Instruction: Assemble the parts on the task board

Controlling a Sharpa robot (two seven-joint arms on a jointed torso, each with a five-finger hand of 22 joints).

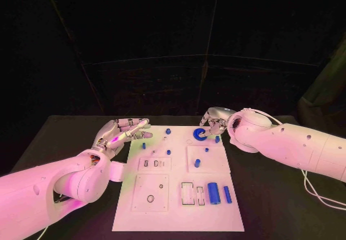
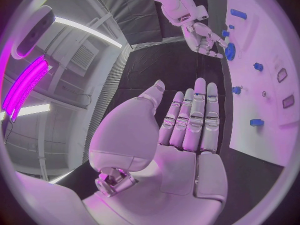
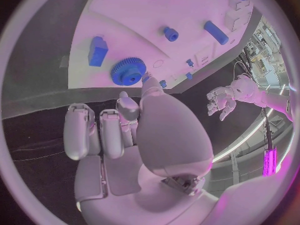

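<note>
Left hand (image 1: 119, 132) at left-centre of the head view, just off the task board's (image 1: 137, 210) upper left corner, fingers straight and apart, holding nothing. Blue gear (image 1: 200, 133) lies on the board's upper right. Right hand (image 1: 215, 122) above it, fingertips touching the gear; grip uncertain.

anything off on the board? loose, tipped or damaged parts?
Nothing stands out. The task board lies flat and square on the table, blue parts standing or lying on it, nothing spilled or broken. The right hand sits at the blue gear; the left hand hovers open beside the board.
</note>
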